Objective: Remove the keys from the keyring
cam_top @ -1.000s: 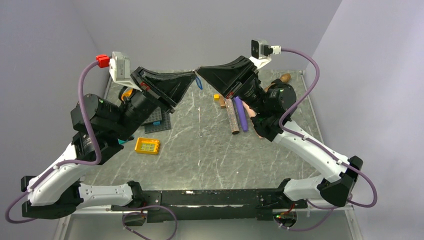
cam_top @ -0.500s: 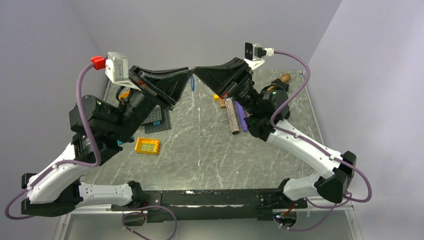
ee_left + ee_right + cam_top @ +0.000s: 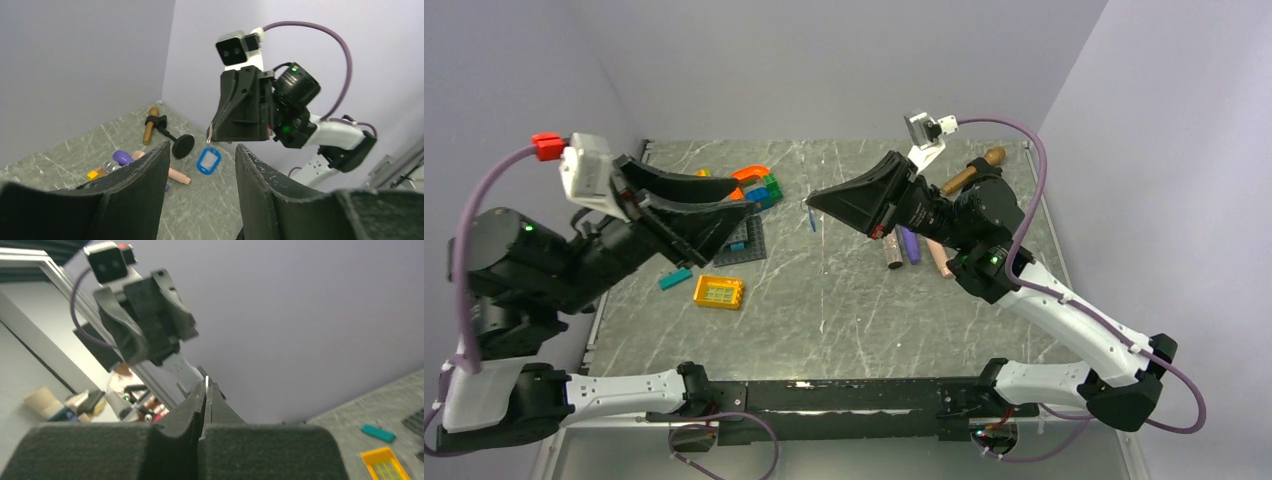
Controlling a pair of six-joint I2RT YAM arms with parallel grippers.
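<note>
The keyring is a small bright-blue oval loop with a pale centre. It hangs in the air from the tip of my right gripper. In the left wrist view the keyring dangles from a thin metal piece pinched in the right gripper. The right wrist view shows that gripper shut, with a silver sliver sticking out between its fingertips. My left gripper is open and holds nothing, well to the left of the keyring. Its fingers frame the keyring from a distance. I cannot make out separate keys.
Coloured toy bricks and a dark baseplate lie at the back left. A yellow box and a teal bar sit nearer. Under the right arm lie a purple cylinder, a glittery stick and a wooden-handled tool.
My left gripper has opened and pulled back to the left, away from the right gripper's tip. The right gripper has moved down and forward, still shut, with the blue keyring hanging from it.
</note>
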